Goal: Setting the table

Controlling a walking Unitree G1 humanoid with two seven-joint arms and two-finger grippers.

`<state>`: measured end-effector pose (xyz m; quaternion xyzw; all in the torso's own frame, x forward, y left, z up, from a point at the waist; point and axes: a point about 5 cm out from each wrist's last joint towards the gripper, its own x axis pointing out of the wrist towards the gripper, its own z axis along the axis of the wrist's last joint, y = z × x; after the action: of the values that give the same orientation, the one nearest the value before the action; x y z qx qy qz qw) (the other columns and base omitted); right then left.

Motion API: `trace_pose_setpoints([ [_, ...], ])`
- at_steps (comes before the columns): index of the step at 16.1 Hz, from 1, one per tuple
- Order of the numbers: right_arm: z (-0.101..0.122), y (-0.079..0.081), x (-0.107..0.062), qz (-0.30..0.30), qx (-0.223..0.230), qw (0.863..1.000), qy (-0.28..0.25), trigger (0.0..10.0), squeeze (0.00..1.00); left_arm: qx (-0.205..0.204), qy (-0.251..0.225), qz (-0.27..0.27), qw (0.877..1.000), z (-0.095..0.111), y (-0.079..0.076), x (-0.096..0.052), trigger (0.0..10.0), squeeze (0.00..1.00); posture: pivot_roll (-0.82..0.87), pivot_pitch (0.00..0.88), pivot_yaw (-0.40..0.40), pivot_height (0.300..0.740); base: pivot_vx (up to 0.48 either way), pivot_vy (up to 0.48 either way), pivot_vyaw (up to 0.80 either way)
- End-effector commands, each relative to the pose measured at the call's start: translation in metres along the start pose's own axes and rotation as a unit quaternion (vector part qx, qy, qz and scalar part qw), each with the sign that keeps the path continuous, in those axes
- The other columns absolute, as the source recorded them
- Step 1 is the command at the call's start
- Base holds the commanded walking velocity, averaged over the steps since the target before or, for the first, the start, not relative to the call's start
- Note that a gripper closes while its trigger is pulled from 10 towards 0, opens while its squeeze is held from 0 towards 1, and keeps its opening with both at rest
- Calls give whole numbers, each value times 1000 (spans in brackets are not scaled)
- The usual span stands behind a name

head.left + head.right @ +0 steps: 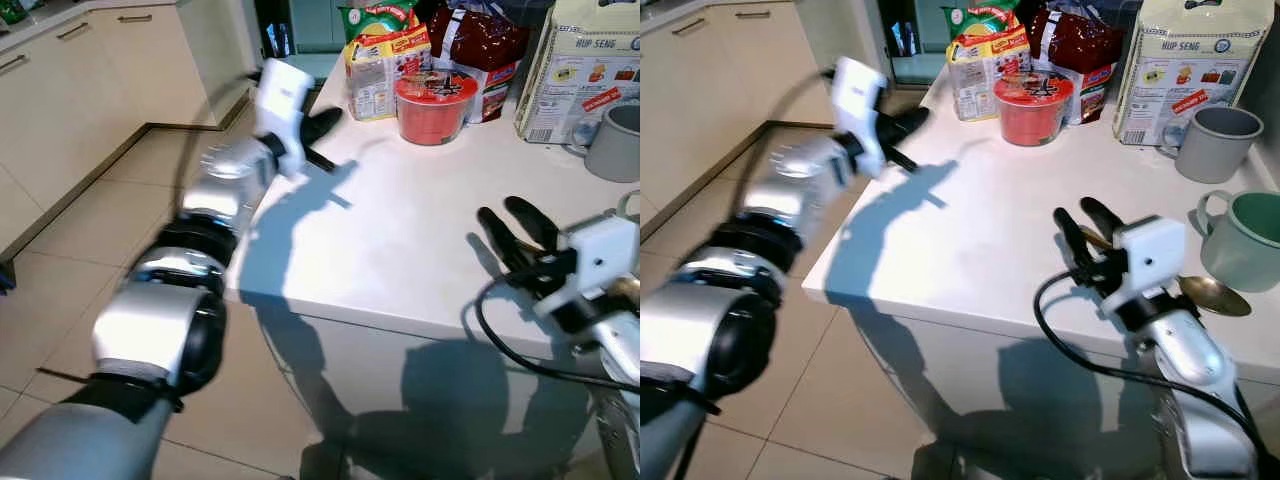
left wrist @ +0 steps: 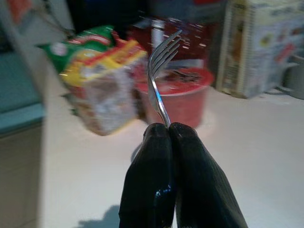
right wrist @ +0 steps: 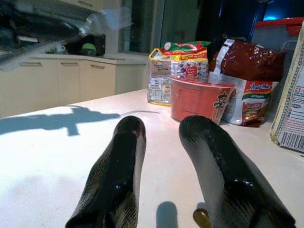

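My left gripper (image 2: pixel 168 127) is shut on the handle of a silver fork (image 2: pixel 159 71), whose tines point up toward the red noodle cup (image 2: pixel 183 97). That arm reaches over the back left edge of the white counter (image 1: pixel 970 230), gripper (image 1: pixel 322 125) above it. Over the counter's front right part my right gripper (image 1: pixel 1077 214) is open with nothing between its fingers (image 3: pixel 118 175). A bronze spoon (image 1: pixel 1215 295) lies beneath it by the green mug (image 1: pixel 1245 240).
At the back of the counter stand food packets (image 1: pixel 985 60), the red noodle cup (image 1: pixel 1033 105), a cracker box (image 1: pixel 1185 65) and a grey mug (image 1: pixel 1215 140). Cream cabinets (image 1: pixel 70 90) and tiled floor (image 1: pixel 80 240) lie to the left.
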<state>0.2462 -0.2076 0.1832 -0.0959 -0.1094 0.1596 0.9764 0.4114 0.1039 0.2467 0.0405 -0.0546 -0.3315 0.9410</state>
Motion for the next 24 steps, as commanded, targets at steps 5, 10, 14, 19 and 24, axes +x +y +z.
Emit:
trace_pose_setpoints([
  [5, -13, 10, 16, -8, 29, 999, 25, 10000, 0, 15, -12, 78, 997, 5, 38, -29, 0, 0, -94, 0, 96, 740, 0, 0, 0],
  [10, -25, 19, 31, -21, 58, 997, 37, 10000, 0, -89, -53, 187, 977, -30, 45, -57, 0, 0, -73, 0, 66, 740, 0, 0, 0],
  [14, -31, 17, 34, -26, 45, 998, 40, 10000, 0, -96, -50, 200, 974, -37, 44, -68, 0, 0, -45, 0, 52, 740, 0, 0, 0],
  [19, -16, 6, 25, -21, 12, 1000, 5, 10000, 0, -38, -10, 211, 977, -58, 40, -134, 0, 0, -17, 0, 40, 740, 0, 0, 0],
  [24, -35, 18, 21, 8, 13, 999, 29, 10000, 0, -83, 57, 225, 969, -103, 29, -190, 0, 0, 21, 0, 25, 740, 0, 0, 0],
])
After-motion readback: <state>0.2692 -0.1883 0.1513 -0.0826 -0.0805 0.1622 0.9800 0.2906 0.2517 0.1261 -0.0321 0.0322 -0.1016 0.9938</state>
